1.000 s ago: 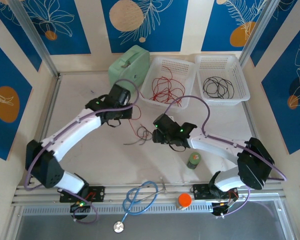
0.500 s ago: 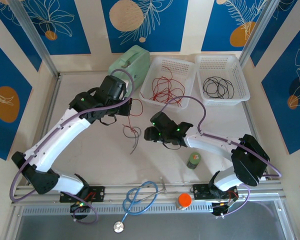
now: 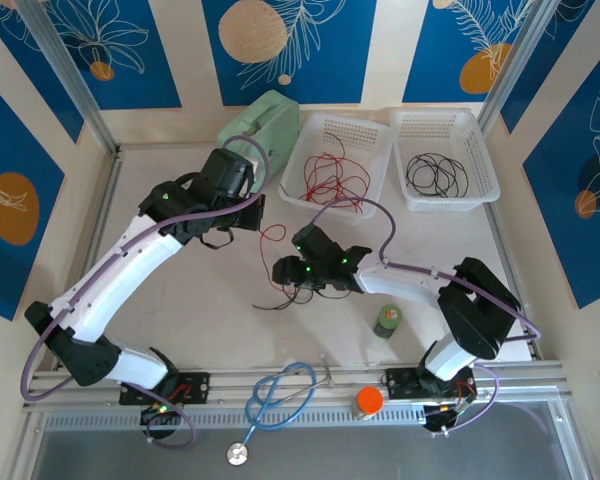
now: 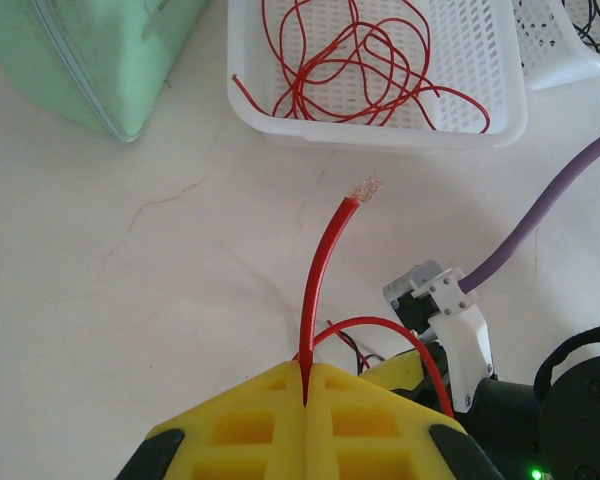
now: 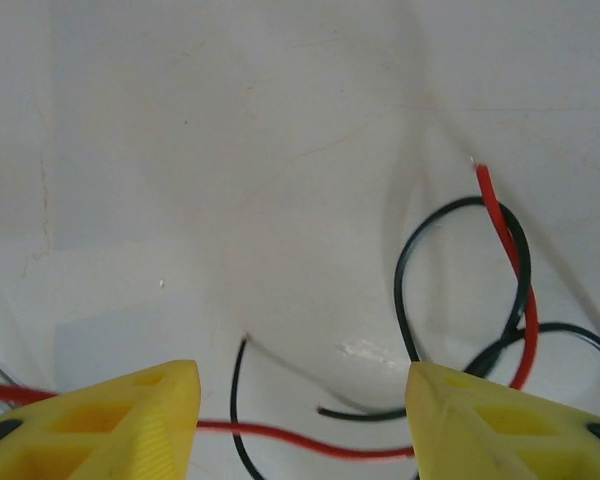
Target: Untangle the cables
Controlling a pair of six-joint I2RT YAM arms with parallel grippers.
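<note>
**Left gripper pinches red wire, right gripper open over the tangle**

Top view: The left gripper [image 3: 253, 213] is raised over the table [image 3: 210, 320], near the green case [image 3: 258, 128], and is closed. A thin red wire [image 3: 273, 234] hangs off it and drops toward the right gripper [image 3: 283, 272], which sits low near table centre. Fine dark strands lie on the table just below the right gripper and are too thin to sort here. There are two white baskets at the back. The left basket [image 3: 293, 165] holds a red coil [image 3: 330, 180] and the right basket [image 3: 486, 160] holds a black coil [image 3: 438, 173]. The stethoscope [image 3: 280, 395] is at the near edge. The green bottle [image 3: 388, 320] and the orange-capped jar [image 3: 369, 401] are on the right, apart from the wires.

Left wrist view: The yellow fingers [image 4: 240, 420] are pressed together with the red wire clamped in the seam. A short stiff end sticks out ahead, its frayed bare tip pointing toward the left basket. The rest arcs right and down behind the fingers. The red coil lies inside the basket and the green case is at top left. The right arm's wrist and its purple cord [image 4: 540, 225] are at lower right.

Right wrist view: The yellow fingers [image 5: 130, 415] are spread wide with nothing between the pads and no wire touched. The red wire hangs above the table across the bottom of the gap. Another stretch climbs on the right to a bare tip, passing through a loop of black wire [image 5: 400, 285]. One black end lies on the table near the left-hand finger.
</note>
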